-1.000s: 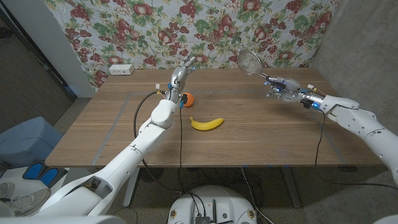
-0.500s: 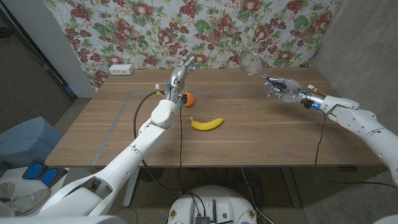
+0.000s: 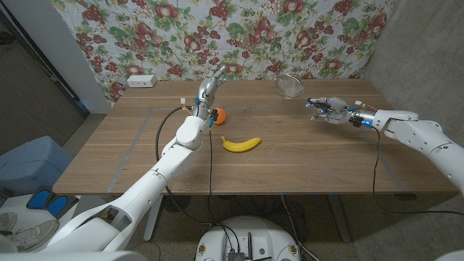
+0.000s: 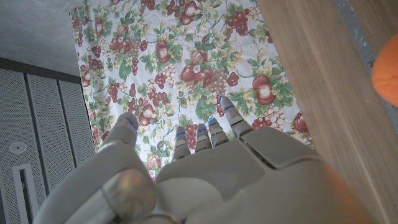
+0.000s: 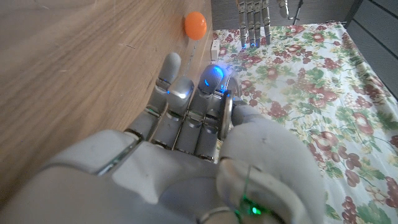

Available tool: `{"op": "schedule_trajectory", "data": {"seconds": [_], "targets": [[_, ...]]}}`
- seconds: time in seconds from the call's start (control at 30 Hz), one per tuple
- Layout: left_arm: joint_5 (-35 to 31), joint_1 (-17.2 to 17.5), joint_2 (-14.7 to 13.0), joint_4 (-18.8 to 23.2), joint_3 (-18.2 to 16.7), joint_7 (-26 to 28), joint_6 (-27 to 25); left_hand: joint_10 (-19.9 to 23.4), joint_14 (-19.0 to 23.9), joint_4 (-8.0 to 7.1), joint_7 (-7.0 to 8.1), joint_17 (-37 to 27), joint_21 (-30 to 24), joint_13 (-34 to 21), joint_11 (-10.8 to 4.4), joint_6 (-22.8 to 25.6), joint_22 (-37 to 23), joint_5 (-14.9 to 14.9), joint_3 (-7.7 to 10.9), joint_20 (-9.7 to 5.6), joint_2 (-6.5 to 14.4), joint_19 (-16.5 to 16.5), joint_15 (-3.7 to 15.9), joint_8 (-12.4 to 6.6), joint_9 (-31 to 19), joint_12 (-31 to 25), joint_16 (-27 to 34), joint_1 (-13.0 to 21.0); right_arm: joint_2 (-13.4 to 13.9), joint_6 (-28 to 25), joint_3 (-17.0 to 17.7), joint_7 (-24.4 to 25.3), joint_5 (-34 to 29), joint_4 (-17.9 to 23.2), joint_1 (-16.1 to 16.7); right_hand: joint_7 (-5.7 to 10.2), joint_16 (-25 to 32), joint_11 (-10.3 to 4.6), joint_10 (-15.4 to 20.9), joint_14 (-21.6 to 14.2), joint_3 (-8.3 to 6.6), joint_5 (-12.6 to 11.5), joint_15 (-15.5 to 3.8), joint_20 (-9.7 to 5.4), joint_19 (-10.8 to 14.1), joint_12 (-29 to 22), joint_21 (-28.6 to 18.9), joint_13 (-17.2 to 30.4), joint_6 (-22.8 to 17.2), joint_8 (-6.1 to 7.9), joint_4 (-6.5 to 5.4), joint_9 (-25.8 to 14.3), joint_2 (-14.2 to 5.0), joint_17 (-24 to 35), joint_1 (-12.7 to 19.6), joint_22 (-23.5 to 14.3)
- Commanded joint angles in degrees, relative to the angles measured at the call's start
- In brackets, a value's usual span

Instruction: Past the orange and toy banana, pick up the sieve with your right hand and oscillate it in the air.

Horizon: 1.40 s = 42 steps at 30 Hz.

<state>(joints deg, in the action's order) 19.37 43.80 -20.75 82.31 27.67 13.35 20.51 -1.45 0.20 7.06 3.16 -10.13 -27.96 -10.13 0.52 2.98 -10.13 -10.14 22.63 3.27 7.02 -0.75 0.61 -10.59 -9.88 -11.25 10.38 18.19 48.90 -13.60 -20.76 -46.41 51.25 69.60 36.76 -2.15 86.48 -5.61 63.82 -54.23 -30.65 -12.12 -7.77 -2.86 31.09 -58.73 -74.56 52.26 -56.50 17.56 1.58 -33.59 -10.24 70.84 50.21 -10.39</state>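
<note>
The metal sieve (image 3: 288, 85) hangs in the air over the table's far right part, its mesh bowl tilted toward the floral cloth. My right hand (image 3: 328, 109) grips its thin handle (image 5: 227, 107), fingers curled around it. The orange (image 3: 218, 114) lies on the table mid-back and appears in the right wrist view as well (image 5: 195, 25). In front of it lies the yellow toy banana (image 3: 241, 143). My left hand (image 3: 212, 85) is raised above the orange, fingers apart and pointing toward the cloth, holding nothing (image 4: 186, 168).
A small white box (image 3: 140, 80) sits at the wooden table's (image 3: 130, 145) far left edge. A floral cloth (image 3: 181, 29) hangs behind. The orange's edge (image 4: 387, 68) shows beside my left hand in the left wrist view.
The sieve's bowl has dropped lower and tipped as my right hand turned and moved slightly down. Left arm, orange and banana have not moved.
</note>
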Motion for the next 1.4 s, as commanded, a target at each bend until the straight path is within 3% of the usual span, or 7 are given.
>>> {"op": "schedule_trajectory", "data": {"seconds": [0.03, 0.8, 1.13, 1.4], "targets": [[0.44, -0.48, -0.12, -0.56, -0.07, -0.54, -0.43, -0.4, -0.51, 0.15, -0.35, -0.09, 0.26, -0.17, -0.22, -0.2, -0.2, -0.02, 0.43, 0.02, 0.25, -0.21, 0.28, 0.12, -0.03, 0.06, 0.21, -0.36, 2.48, -6.99, -2.89, 2.88, -2.93, 1.88, -2.12, -3.24, 0.53, -0.89, -0.58, -0.61, -0.48, 0.05, -4.37, -4.46, 0.02, -0.26, -0.39, 0.16, -3.48, -0.28, 0.2, -0.2, 0.35, -0.02, 0.44, -0.08], [0.86, -0.6, -0.18, -0.85, -0.06, -0.97, -0.33, -0.43, -0.66, 0.45, -0.89, -0.06, 0.65, -0.17, -0.14, -0.26, -0.22, 0.01, 0.69, -0.11, 0.26, -0.24, 0.41, 0.21, -0.03, 0.09, 0.21, -0.79, 3.5, -9.56, -4.33, 3.2, -3.92, 3.24, -3.16, -3.46, 0.91, -1.04, -0.34, -1.12, -1.12, 0.36, -4.34, -4.21, 0.27, -0.93, -1.05, 0.63, -3.86, -1.0, 0.68, -0.14, 0.32, -0.04, 0.7, -0.05], [0.9, -0.34, -0.31, -0.46, -0.07, -0.85, -0.57, -0.46, -0.66, 0.57, -0.95, -0.05, 0.81, -0.16, -0.15, -0.28, -0.22, 0.02, 0.81, -0.11, 0.28, -0.27, 0.36, 0.23, -0.03, 0.11, 0.22, -0.96, 1.36, -4.05, -3.25, -1.3, -2.53, -0.41, -2.96, -3.3, 0.93, -1.0, -0.52, -0.93, -1.13, 0.41, -4.33, -4.44, -0.3, -0.87, -1.04, 0.57, -3.73, -1.21, 0.51, -0.5, 0.41, -0.01, 0.37, -0.04], [0.97, -0.46, -0.34, -0.54, -0.1, -1.02, -0.45, -0.49, -0.71, 0.69, -1.12, -0.03, 0.95, -0.16, -0.16, -0.35, -0.23, 0.02, 0.93, -0.16, 0.29, -0.31, 0.32, 0.26, -0.03, 0.13, 0.21, -1.08, -3.38, 3.24, 0.64, -7.05, 2.59, -6.82, -1.63, -2.75, 0.8, -0.97, -1.55, -0.17, -1.0, 0.35, -4.3, -4.91, -1.05, -0.72, -0.94, 0.89, -3.53, -1.48, 0.31, -0.79, 0.67, -0.01, -0.06, -0.02]]}}
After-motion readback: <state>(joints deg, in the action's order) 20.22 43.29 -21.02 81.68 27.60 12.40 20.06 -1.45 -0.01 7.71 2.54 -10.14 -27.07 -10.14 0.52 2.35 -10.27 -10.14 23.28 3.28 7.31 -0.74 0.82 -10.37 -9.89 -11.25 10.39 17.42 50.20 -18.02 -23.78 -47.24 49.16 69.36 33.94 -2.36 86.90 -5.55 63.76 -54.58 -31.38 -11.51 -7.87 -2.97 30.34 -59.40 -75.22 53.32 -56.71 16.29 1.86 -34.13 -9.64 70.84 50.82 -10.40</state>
